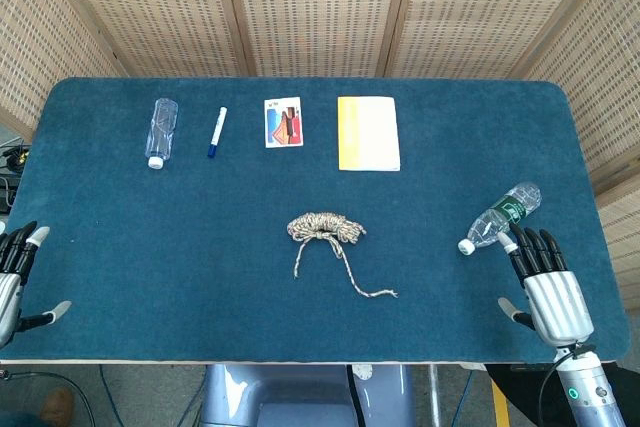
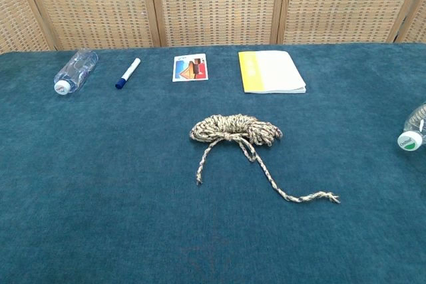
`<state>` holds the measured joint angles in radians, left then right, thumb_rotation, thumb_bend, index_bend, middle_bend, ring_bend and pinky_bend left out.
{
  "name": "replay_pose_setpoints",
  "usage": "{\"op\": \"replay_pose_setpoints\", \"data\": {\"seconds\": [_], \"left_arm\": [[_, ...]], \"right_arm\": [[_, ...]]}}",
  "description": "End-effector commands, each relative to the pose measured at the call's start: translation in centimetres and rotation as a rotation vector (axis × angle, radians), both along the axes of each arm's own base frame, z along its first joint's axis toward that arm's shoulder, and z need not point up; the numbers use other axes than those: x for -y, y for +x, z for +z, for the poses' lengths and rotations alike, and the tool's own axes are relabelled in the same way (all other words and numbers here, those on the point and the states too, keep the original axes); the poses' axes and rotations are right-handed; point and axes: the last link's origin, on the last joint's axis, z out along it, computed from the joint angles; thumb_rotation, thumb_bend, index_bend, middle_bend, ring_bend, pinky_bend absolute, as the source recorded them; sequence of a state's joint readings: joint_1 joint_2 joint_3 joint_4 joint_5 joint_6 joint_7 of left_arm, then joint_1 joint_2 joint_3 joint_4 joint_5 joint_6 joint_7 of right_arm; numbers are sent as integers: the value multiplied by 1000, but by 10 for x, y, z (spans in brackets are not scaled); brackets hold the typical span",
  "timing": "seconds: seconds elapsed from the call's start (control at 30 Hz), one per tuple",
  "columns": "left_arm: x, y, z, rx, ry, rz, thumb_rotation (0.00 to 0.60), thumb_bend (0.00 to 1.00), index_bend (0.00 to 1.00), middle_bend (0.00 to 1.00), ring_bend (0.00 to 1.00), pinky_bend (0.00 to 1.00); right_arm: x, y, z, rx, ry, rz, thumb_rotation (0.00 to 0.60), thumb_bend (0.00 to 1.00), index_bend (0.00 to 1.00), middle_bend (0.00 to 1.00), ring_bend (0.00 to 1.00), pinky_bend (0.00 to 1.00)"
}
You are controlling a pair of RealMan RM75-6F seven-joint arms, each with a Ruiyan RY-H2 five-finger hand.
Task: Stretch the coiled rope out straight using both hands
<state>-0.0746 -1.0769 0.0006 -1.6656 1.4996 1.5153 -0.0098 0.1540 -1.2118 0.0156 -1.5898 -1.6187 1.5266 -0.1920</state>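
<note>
**Ana:** Head view first, biggest thing down. What fills it?

**Ben:** A table (image 1: 120,277) covered in blue felt, with woven screens (image 1: 310,7) standing behind its far edge. Next in size, the robot's two hands at the near corners. The right hand (image 1: 548,292) is held above the felt with fingers apart and extended, holding nothing. The left hand (image 1: 15,282) sits at the frame's edge, partly cut off; its fingers look spread and I see nothing in them, though I can't vouch for the hidden part.

**Ana:** Does the chest view show either hand?

**Ben:** No, neither one.

**Ana:** And after the hands?

**Ben:** A yellow booklet (image 1: 368,133) lying flat near the far edge. Then two clear plastic bottles on their sides: one with a green label (image 1: 502,215) just beyond the right hand's fingertips, its white cap toward the table's middle, and an unlabelled one (image 1: 161,130) at the far left.

**Ana:** Where's the rope?

**Ben:** The rope (image 1: 326,228) lies near the table's centre, well apart from both hands. Most of it is a tight coil; two loose tails run toward the near edge, a short one on the left and a longer one curving off to the right with a frayed tip.

**Ana:** Smallest items?

**Ben:** A picture card (image 1: 283,122) just left of the booklet, and a white marker with a blue cap (image 1: 216,132) between the card and the unlabelled bottle.
</note>
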Motion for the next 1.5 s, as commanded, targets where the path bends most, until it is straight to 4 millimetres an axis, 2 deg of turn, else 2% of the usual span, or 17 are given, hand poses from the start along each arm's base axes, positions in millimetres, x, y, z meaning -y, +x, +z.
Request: {"op": "replay_pose_setpoints", "data": {"seconds": [0.03, 0.23, 0.3, 0.47, 0.67, 0.9, 0.97, 1.2, 1.5], "left_arm": [[0, 0, 0, 1, -1, 2, 600, 0, 0, 0, 0, 0], [-1, 1, -1, 1, -4, 0, 600, 0, 0, 0, 0, 0], [-1, 2, -1, -2, -4, -3, 600, 0, 0, 0, 0, 0], [-2, 2, -2, -6, -6, -2, 600, 0, 0, 0, 0, 0], [-3, 2, -6, -23, -14, -2, 600, 0, 0, 0, 0, 0], [-6, 2, -15, -51, -36, 7, 600, 0, 0, 0, 0, 0], [-7, 2, -16, -55, -40, 10, 600, 0, 0, 0, 0, 0], [-7, 2, -19, -62, -48, 11, 600, 0, 0, 0, 0, 0], [-8, 2, -21, -60, -48, 13, 600, 0, 0, 0, 0, 0]], "right_arm": [[0, 0, 0, 0, 3, -1, 600, 0, 0, 0, 0, 0], [0, 0, -1, -1, 14, 0, 600, 0, 2, 0, 0, 0], [0, 2, -3, 1, 26, 5, 600, 0, 31, 0, 0, 0], [10, 16, -12, -5, 100, 62, 600, 69, 194, 0, 0, 0], [38, 47, -30, -16, 255, 143, 600, 180, 324, 0, 0, 0], [59, 75, -63, -84, 369, 169, 600, 240, 366, 0, 0, 0], [61, 80, -75, -98, 394, 162, 600, 288, 378, 0, 0, 0], [64, 98, -119, -124, 456, 141, 600, 312, 407, 0, 0, 0], [70, 107, -156, -177, 473, 124, 600, 392, 433, 0, 0, 0]]}}
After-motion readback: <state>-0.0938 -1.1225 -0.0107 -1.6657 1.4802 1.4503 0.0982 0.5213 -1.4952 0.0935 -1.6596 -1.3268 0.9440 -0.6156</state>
